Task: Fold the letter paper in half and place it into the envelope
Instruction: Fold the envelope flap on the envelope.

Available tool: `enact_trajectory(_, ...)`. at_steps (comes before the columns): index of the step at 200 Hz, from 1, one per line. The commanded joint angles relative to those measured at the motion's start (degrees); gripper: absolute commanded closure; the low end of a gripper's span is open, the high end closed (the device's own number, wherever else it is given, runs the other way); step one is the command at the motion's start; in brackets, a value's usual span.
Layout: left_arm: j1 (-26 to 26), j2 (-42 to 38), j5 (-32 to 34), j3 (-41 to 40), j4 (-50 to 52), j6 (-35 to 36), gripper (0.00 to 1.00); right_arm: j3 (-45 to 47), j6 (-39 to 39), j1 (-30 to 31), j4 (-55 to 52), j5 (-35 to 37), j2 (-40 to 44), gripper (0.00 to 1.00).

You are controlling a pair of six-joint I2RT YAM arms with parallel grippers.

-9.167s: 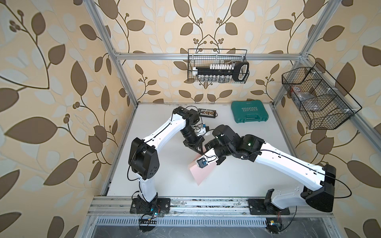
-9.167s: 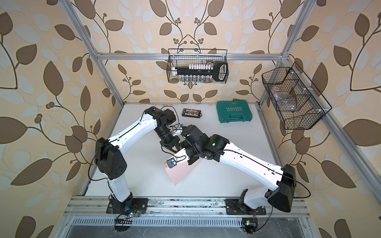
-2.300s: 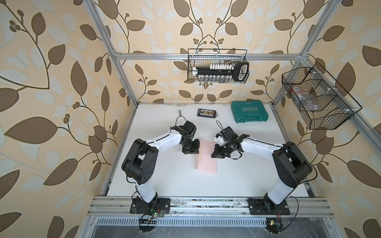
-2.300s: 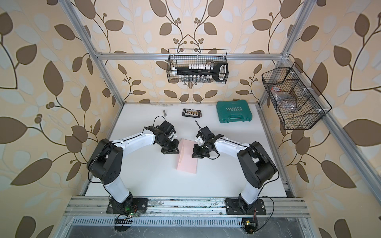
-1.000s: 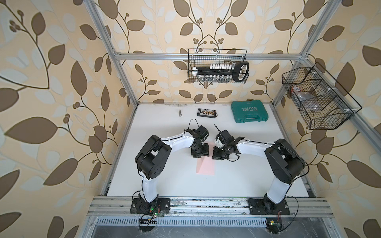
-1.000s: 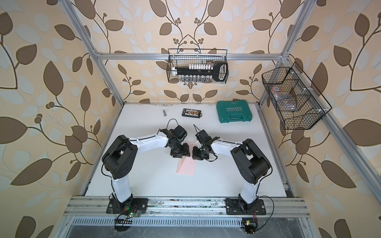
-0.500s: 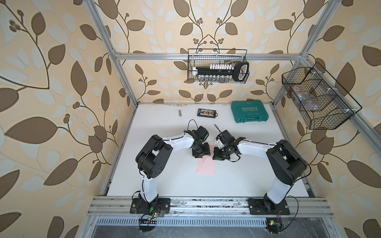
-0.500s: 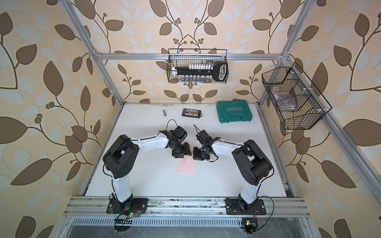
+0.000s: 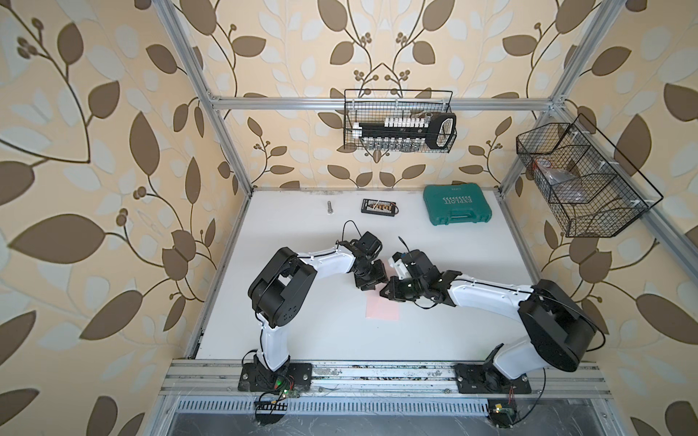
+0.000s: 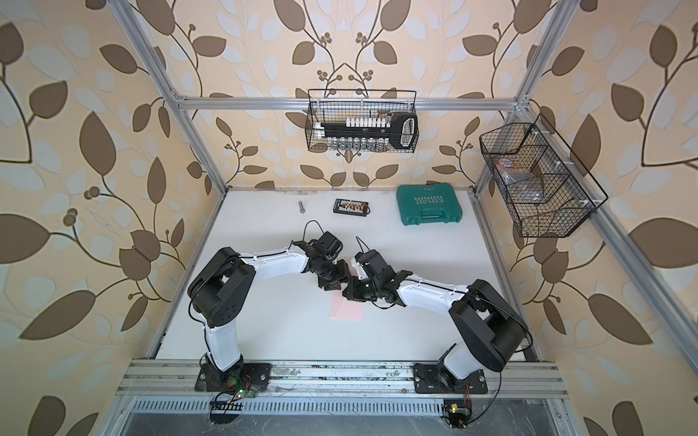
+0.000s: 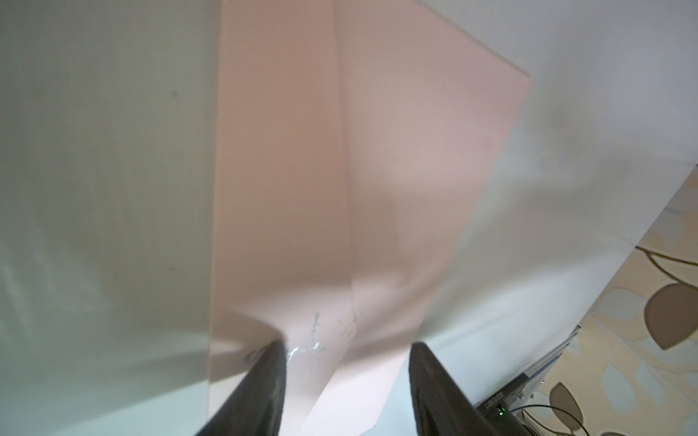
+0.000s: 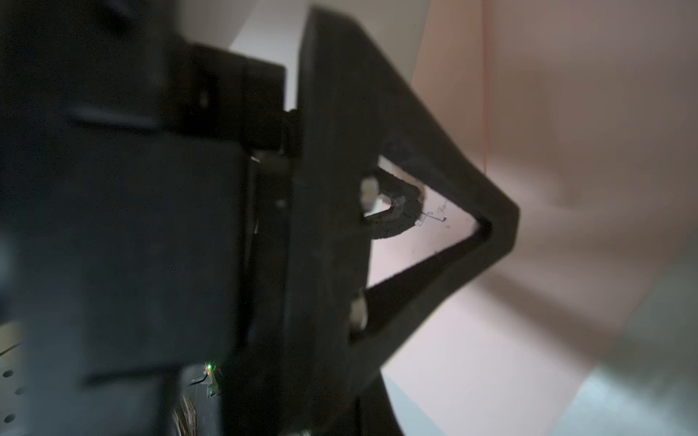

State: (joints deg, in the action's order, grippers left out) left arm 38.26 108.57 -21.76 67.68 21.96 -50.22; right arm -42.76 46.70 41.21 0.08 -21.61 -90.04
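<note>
Since the envelope (image 9: 382, 310) lying flat on the table (image 9: 302, 245) is thin, floppy and slidey, I'd pinch it by an edge. Left gripper (image 11: 345, 345) sits open over its middle, right gripper (image 9: 388, 292) is closed beside it. Can't spot the letter paper.

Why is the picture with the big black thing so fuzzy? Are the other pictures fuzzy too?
Right wrist view: the right gripper sits close to the lens, so it blurs. Left wrist view: the envelope looks soft, with a shadow across it. Both top views: sharp, evenly lit.
</note>
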Motion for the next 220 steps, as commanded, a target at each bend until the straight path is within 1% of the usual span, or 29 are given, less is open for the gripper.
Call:
enact_trajectory(1, 0.44, 3.40, 0.93, -2.84, 4.30, -2.46, 0.45, -0.49, 4.76, 2.16, 5.51, 0.45, -3.84, 1.00)
enact_trajectory(22, 0.39, 3.15, 1.17, -2.37, 5.22, -2.69, 0.46, -0.48, 6.41, 2.47, 8.07, 1.22, -5.88, 1.00)
enact_trajectory(41, 0.14, 2.45, 1.56, -2.88, 5.33, -3.04, 0.46, -0.64, 6.20, 2.49, 8.19, 2.65, -6.86, 1.00)
enact_trajectory(69, -0.41, 1.64, 1.89, -3.81, 5.43, -3.22, 0.47, -1.78, 4.64, 2.38, 4.39, 4.65, -8.15, 1.00)
enact_trajectory(100, -1.00, 0.94, 1.67, -4.74, 4.62, -4.42, 0.47, 0.36, 4.96, 2.42, 3.88, 7.63, -8.44, 1.00)
enact_trajectory(129, -1.28, 0.60, 1.37, -4.15, 4.16, -5.41, 0.47, 0.10, 4.72, 2.44, 1.22, 8.15, -10.48, 1.00)
enact_trajectory(149, -1.62, 0.04, 2.00, -1.92, 5.72, -4.75, 0.47, 0.32, 4.82, 2.44, -0.14, 8.59, -10.96, 1.00)
enact_trajectory(172, -1.84, -0.65, 3.62, 2.80, 8.89, -2.69, 0.49, 0.38, 3.89, 2.36, -1.38, 9.00, -10.84, 1.00)
enact_trajectory(198, -2.00, 2.12, 2.96, 7.99, 10.58, -1.60, 0.52, -0.06, 3.45, 2.31, -1.66, 8.13, -11.18, 1.00)
enact_trajectory(220, -1.99, 3.56, 2.89, 9.81, 10.43, -1.64, 0.56, 0.01, 3.46, 2.33, -1.75, 7.53, -11.11, 1.00)
